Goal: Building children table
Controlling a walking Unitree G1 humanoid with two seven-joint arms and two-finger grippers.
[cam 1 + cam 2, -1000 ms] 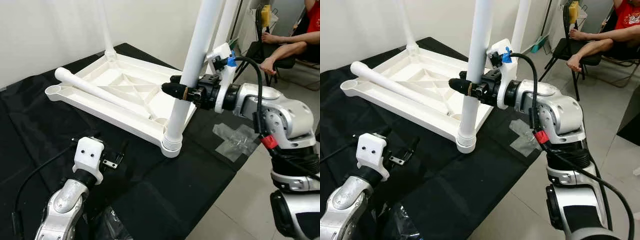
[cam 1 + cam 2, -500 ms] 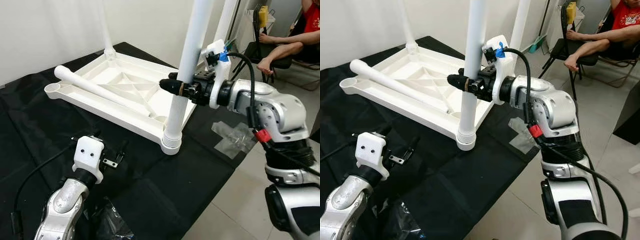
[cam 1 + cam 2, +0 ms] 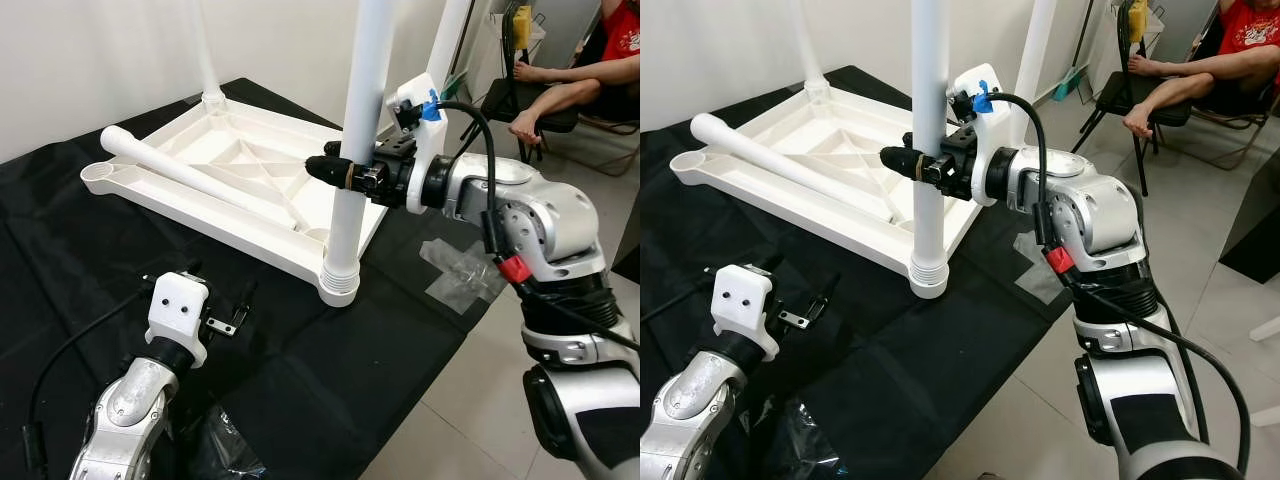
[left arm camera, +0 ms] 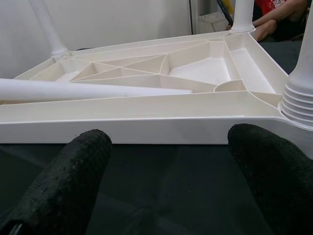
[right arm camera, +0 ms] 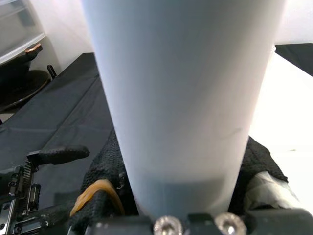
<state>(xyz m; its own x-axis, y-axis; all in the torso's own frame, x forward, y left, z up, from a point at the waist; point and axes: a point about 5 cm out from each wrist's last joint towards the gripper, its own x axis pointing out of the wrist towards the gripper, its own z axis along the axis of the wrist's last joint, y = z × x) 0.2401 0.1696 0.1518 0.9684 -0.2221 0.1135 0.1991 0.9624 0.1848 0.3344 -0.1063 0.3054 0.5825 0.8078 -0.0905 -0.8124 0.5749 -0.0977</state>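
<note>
A white plastic tabletop (image 3: 240, 180) lies upside down on a black cloth (image 3: 300, 380), in the upper left and centre of the left eye view. Its ribbed underside faces up. A loose leg (image 3: 190, 178) lies across it, running from the upper left toward the middle. At the near corner, centre of the frame, a leg (image 3: 355, 130) stands upright with its ribbed collar (image 3: 339, 283) seated in the corner socket. Two more legs stand at the far corners: one (image 3: 206, 50) at upper left, one (image 3: 447, 35) at upper centre-right, partly behind the arm.

The right gripper (image 3: 340, 172) reaches in from the right, level, and is clamped round the upright leg about halfway up the visible part. In the right wrist view the leg (image 5: 181, 98) sits between the black fingers (image 5: 105, 166), which press on both sides of it.

The left gripper (image 4: 171, 147) is at lower left of the eye view, low over the cloth, just short of the tabletop's near edge. In the left wrist view its two fingers (image 4: 63, 181) are spread wide with nothing between them, the tabletop rim (image 4: 146, 128) beyond them.

A piece of clear plastic wrap (image 3: 462, 272) lies on the black cloth at centre right. At upper right a person (image 3: 570, 85) sits on a chair (image 3: 1120, 85)
</note>
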